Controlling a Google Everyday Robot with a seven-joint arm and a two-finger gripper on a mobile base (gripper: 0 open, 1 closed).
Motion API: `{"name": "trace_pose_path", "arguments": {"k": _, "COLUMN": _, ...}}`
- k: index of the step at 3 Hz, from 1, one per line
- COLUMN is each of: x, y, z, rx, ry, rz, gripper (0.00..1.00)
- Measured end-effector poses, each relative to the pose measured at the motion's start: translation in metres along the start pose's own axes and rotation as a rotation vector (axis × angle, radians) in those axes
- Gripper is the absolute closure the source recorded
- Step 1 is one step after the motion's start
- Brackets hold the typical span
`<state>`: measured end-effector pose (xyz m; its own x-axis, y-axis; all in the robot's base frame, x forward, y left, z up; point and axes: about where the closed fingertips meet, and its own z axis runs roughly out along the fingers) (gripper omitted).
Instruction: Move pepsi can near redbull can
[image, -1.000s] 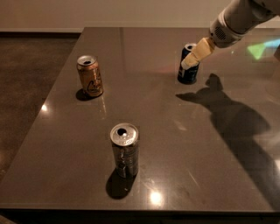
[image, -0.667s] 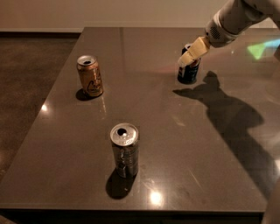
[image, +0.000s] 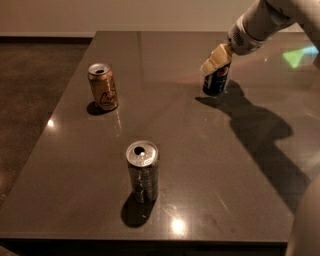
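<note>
The pepsi can (image: 217, 82), dark blue with a round logo, stands on the dark table (image: 200, 165) at the far right. My gripper (image: 214, 64) comes in from the upper right and sits over the can's top, hiding the lid. The redbull can (image: 142, 172), silver-grey with a shiny top, stands upright near the front edge at the middle, well apart from the pepsi can.
An orange-gold can (image: 103, 86) with a dark drawing stands at the left of the table. The arm's shadow lies across the right side of the table. The floor (image: 30, 90) shows beyond the left edge.
My gripper has come down and slightly left onto the top of the pepsi can. The three cans stay where they were.
</note>
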<state>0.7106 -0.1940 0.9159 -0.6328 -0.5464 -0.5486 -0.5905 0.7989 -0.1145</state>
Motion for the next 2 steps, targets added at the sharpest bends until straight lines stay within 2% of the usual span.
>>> {"name": "trace_pose_path", "arguments": {"k": 2, "x": 0.0047, "y": 0.0063, "z": -0.0004, "rx": -0.029, "ry": -0.004, "rz": -0.025, "gripper": 0.63}}
